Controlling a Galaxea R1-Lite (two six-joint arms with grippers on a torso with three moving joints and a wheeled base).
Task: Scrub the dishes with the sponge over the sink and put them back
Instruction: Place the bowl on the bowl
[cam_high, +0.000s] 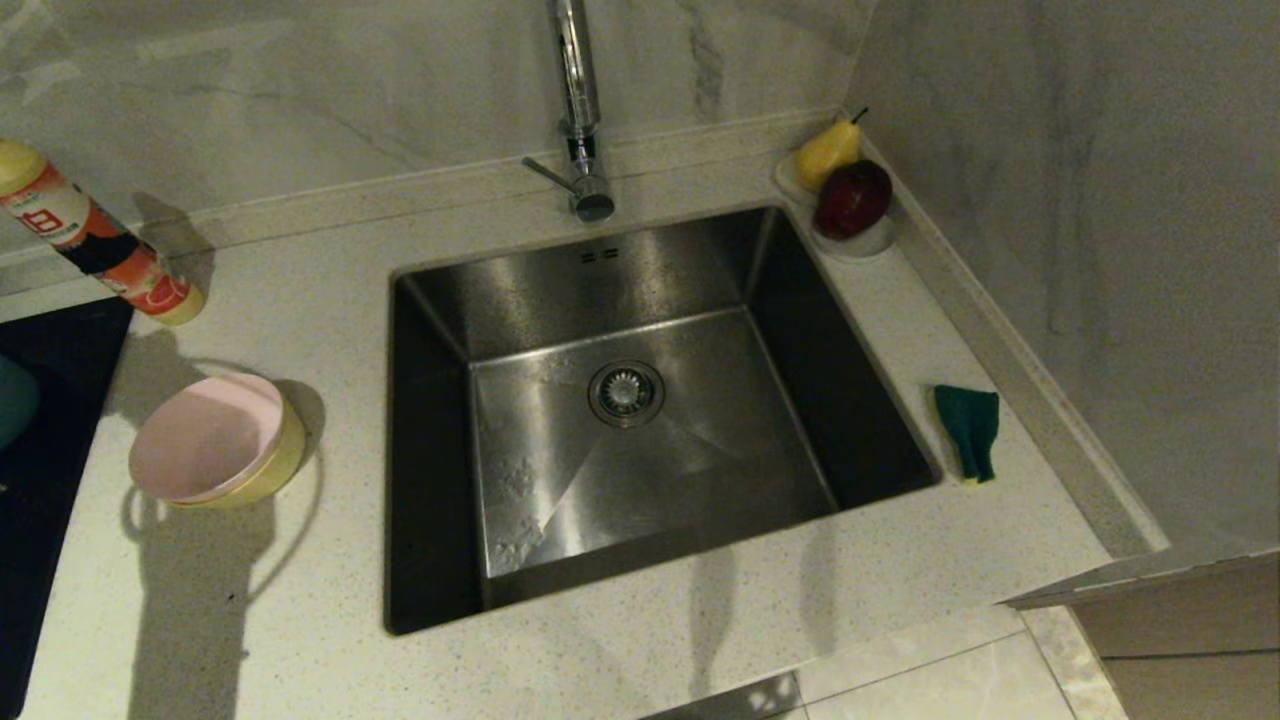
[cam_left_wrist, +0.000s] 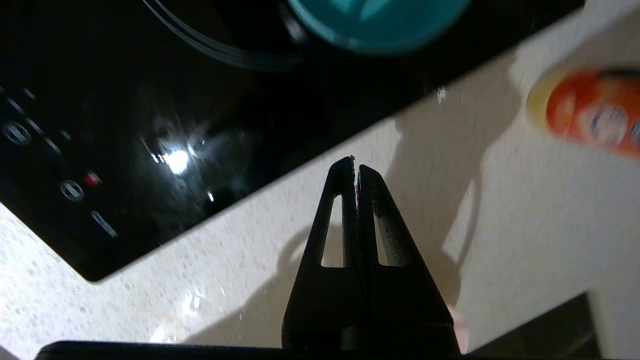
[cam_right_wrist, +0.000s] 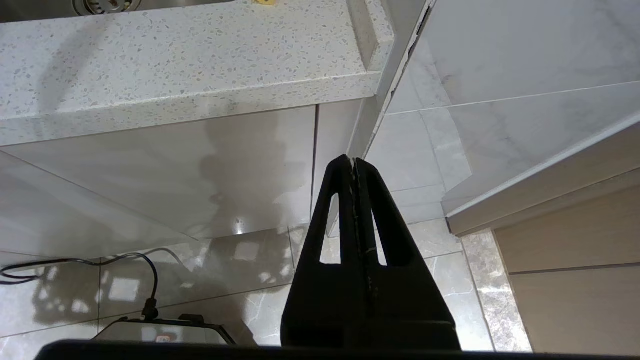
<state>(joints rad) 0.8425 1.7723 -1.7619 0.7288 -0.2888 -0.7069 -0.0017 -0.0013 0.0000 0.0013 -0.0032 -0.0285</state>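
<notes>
A pale pink bowl (cam_high: 205, 435) sits nested in a yellow bowl (cam_high: 275, 462) on the counter left of the sink (cam_high: 700, 400). A blue-green bowl (cam_left_wrist: 380, 22) stands on the black cooktop (cam_left_wrist: 125, 100); only its edge (cam_high: 14, 400) shows in the head view. The green sponge (cam_high: 968, 430) lies on the counter right of the sink. My left gripper (cam_left_wrist: 355, 165) is shut and holds nothing, above the counter by the cooktop's edge. My right gripper (cam_right_wrist: 352, 160) is shut and empty, parked below the counter's front. Neither gripper shows in the head view.
An orange and white bottle (cam_high: 95, 245) lies tilted at the back left. A white dish (cam_high: 865, 243) with a pear and a red apple stands in the back right corner. The faucet (cam_high: 580, 110) rises behind the sink. A wall runs along the right.
</notes>
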